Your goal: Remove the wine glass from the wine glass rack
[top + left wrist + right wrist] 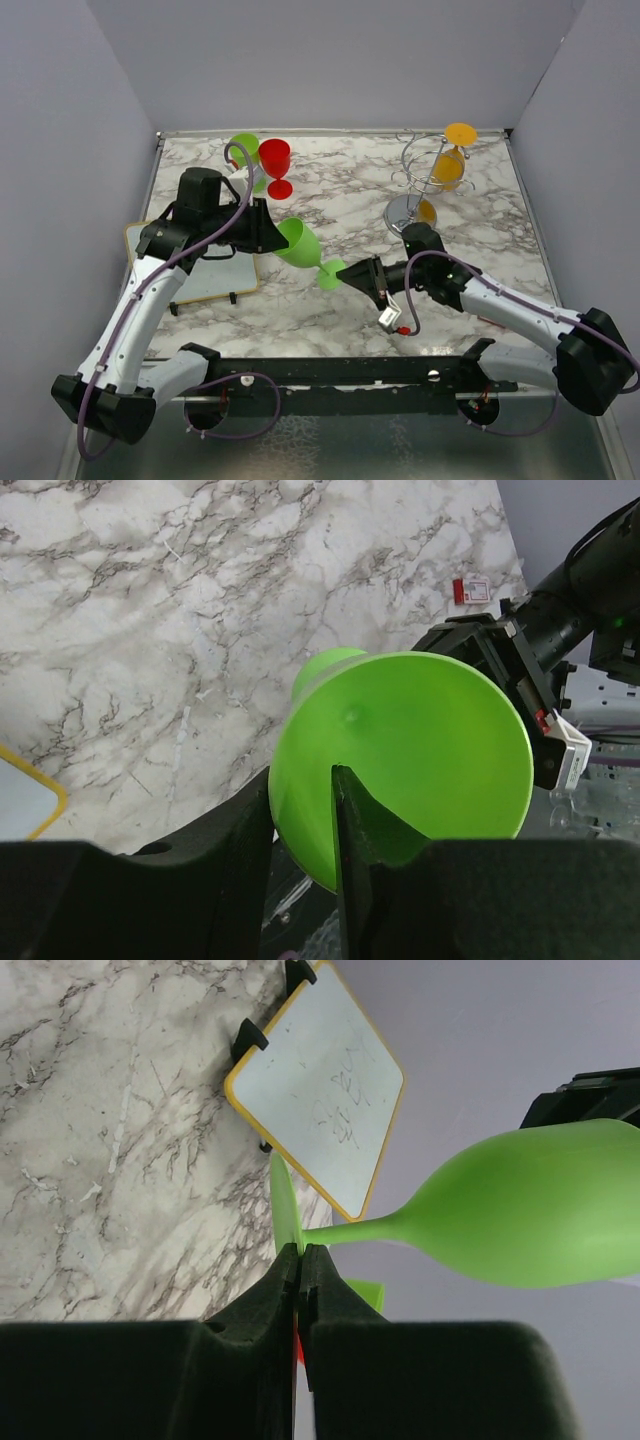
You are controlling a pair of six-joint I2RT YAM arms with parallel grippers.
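Top view: green wine glass [302, 246] is off the rack [418, 182], on its side over the middle of the marble table [340, 200], spanning the gap between my two arms. Bowl mouth faces left, foot faces right.

Left gripper [280, 238]: closing on the bowl's rim. Left wrist view confirms it, with one finger [352, 825] inside the bowl and the other outside against the wall.

Right gripper [352, 272]: pinching the glass's round foot. In the right wrist view the fingers [285, 1290] meet on the foot's thin edge, the stem runs sideways and the bowl [535, 1210] lies beyond. The foot is clear of the table.

Rack stands at the far right of the table, well apart from the held glass. An orange wine glass [450, 166] hangs in its loops, foot up.

Far left: a red wine glass [275, 160] stands upright, with another green glass [244, 148] just behind it. A yellow-edged whiteboard [205, 272] lies near the left arm.
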